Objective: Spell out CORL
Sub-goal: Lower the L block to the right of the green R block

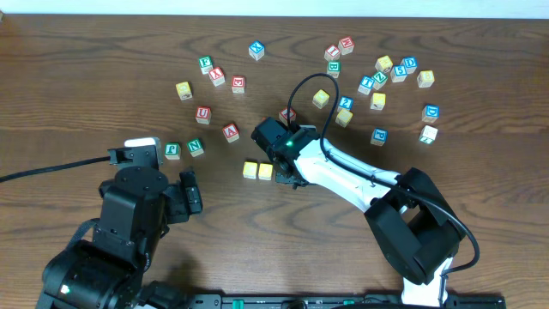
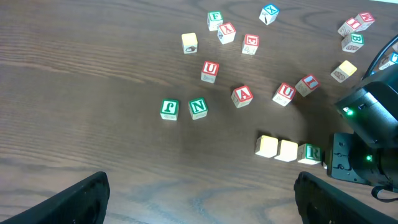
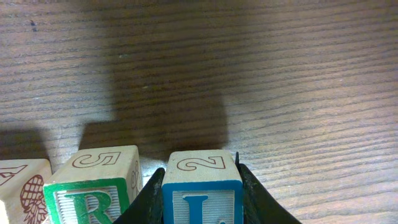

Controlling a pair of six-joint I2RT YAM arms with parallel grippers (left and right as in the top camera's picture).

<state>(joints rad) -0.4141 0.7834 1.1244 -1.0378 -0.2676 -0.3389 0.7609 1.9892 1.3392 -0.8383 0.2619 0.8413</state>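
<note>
Jaws of the right gripper (image 3: 202,186) clench the small wooden blue-L cube (image 3: 202,202) just beside the green-R wooden cube (image 3: 93,202); left gripper (image 2: 205,199) jaws gape empty.

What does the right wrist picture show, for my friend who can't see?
The right hand pinches a wooden cube with a blue L between its dark fingers. Beside it sits the green R cube, on a brown table.

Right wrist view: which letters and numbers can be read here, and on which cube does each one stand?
"L": front of the blue-framed wooden cube.
"2": top of that same cube.
"R": front of the green-framed wooden cube.
"5": top of that same cube.
Unreadable, cut off: marks on the pale wooden cube at the left edge.
</note>
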